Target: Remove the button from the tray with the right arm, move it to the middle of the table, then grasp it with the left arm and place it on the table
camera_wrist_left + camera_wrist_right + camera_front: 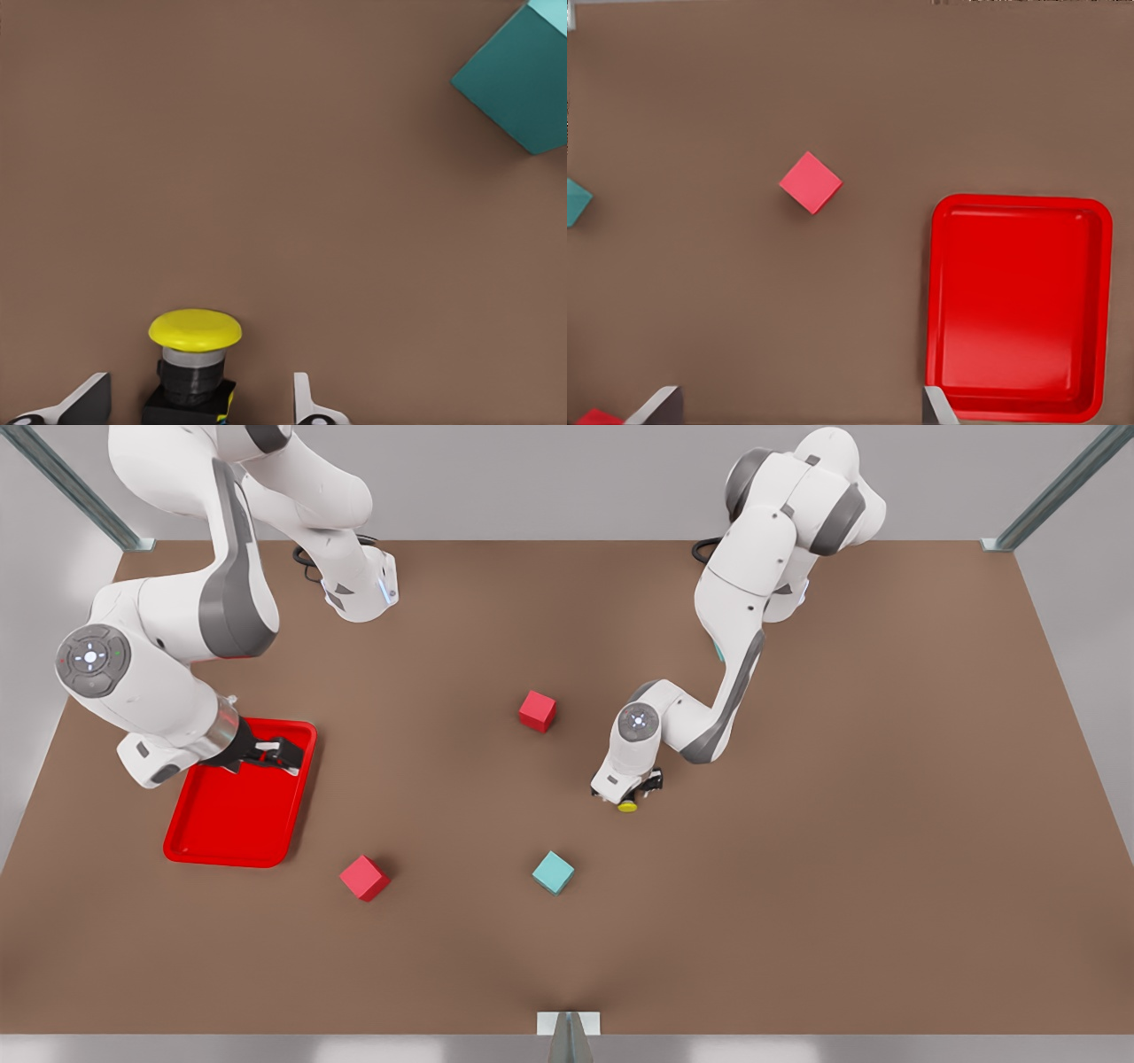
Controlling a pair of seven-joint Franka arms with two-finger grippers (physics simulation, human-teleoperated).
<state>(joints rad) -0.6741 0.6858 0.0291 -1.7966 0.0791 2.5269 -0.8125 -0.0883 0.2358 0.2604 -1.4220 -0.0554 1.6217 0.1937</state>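
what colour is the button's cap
Yellow, on a grey collar and black base; the button shows best in the left wrist view.

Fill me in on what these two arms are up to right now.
The left gripper is down at the middle of the table, its fingers spread on either side of the yellow button, which stands upright between them without being pinched. The red tray holds nothing. The right gripper hangs open above the tray's far end and waits. Two red cubes and two teal cubes sit loose on the table.
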